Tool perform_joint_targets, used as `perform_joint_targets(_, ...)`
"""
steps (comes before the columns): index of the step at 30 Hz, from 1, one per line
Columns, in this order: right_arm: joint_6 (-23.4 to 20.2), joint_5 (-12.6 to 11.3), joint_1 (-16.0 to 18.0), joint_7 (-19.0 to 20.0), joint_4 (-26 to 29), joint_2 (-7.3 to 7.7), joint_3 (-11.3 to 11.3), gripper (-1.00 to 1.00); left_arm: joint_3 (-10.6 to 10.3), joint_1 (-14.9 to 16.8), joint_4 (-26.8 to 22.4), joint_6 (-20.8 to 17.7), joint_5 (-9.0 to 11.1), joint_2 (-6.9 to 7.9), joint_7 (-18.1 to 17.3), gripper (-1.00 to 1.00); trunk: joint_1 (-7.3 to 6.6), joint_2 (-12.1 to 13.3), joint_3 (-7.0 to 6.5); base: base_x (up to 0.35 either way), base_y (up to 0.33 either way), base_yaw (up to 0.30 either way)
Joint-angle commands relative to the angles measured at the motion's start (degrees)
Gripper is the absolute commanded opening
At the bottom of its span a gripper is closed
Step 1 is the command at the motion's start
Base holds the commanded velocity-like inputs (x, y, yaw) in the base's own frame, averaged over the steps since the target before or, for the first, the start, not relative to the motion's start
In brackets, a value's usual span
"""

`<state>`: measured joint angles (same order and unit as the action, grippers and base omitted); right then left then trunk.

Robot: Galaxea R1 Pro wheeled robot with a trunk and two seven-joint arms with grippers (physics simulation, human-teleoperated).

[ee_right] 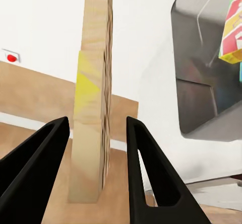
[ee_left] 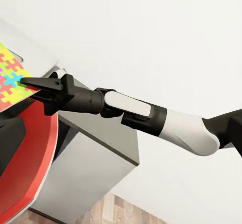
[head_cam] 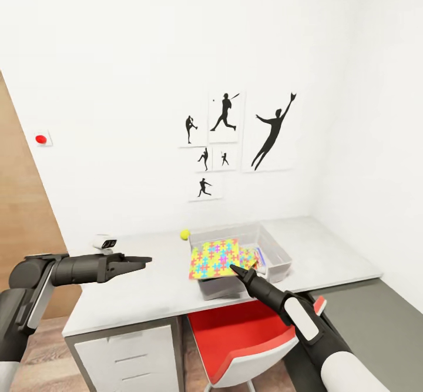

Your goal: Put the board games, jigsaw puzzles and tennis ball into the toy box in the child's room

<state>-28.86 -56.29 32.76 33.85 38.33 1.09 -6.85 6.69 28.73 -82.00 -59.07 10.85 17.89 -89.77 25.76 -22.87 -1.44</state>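
The jigsaw puzzle (head_cam: 215,258) is a thin, bright square. It is held tilted over the near rim of the toy box (head_cam: 281,255), partly over the box and not down inside it yet. In the right wrist view its edge stands between the two fingers of the right hand (head_cam: 237,270), and there seem to be gaps on both sides. Yet that hand is holding the puzzle up in the air by its edge.

Inside the toy box, a bit of a board game (ee_right: 233,31) with bright print shows. So some toys look put away already. I cannot tell how many.

The tennis ball (head_cam: 185,234) sits on the bench (head_cam: 147,286), just beside the far left corner of the toy box. It has yet to go in.

The left hand (head_cam: 144,260) hangs over the bench, well apart from the box. It carries nothing, and its fingers look close together.

A red chair (head_cam: 244,336) stands under the bench.
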Motion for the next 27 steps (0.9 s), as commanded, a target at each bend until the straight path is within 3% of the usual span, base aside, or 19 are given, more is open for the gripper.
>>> perform_joint_targets(1, -0.3, -0.5, 0.0, 0.1, 0.0, 0.06, -0.2, -1.0, 0.0, 0.0, 0.0, -0.6, 0.0, 0.02, -0.2, 1.0, 0.02, 0.0, 0.03, 0.0, 0.0, 0.006)
perform_joint_targets(5, -0.5, -0.5, 0.0, 2.6, 1.7, 0.71, 0.0, -1.0, 0.0, 0.0, 0.0, -0.6, -0.1, 0.03, -0.2, 1.0, 0.02, 0.0, 0.02, 0.0, 0.0, 0.003)
perform_joint_targets(8, -1.0, -0.7, 0.0, 6.8, 6.9, 4.6, -0.1, -1.0, 0.0, 0.0, 0.0, -0.6, -0.1, 0.03, -0.2, 1.0, 0.02, 0.0, 0.02, 0.0, 0.0, 0.0)
perform_joint_targets(9, -2.6, -1.3, 0.0, 8.4, 10.3, 7.82, 0.1, -1.0, 0.0, 0.0, 0.0, -0.6, -0.1, 0.03, -0.2, 1.0, 0.02, 0.0, 0.02, 0.0, 0.0, 0.0)
perform_joint_targets(10, -3.4, -1.3, -0.1, 8.7, 10.9, 8.43, 0.2, -1.0, 0.0, 0.0, 0.0, -0.6, -0.1, 0.03, -0.2, 1.0, 0.02, 0.0, 0.02, 0.0, 0.0, 0.0)
perform_joint_targets(27, -3.8, -1.2, -0.1, 8.8, 11.5, 8.41, 0.4, -1.0, 0.0, 0.0, 0.1, -0.4, -0.2, 0.0, -0.2, 1.0, 0.02, 0.0, 0.02, 0.12, 0.0, 0.0)
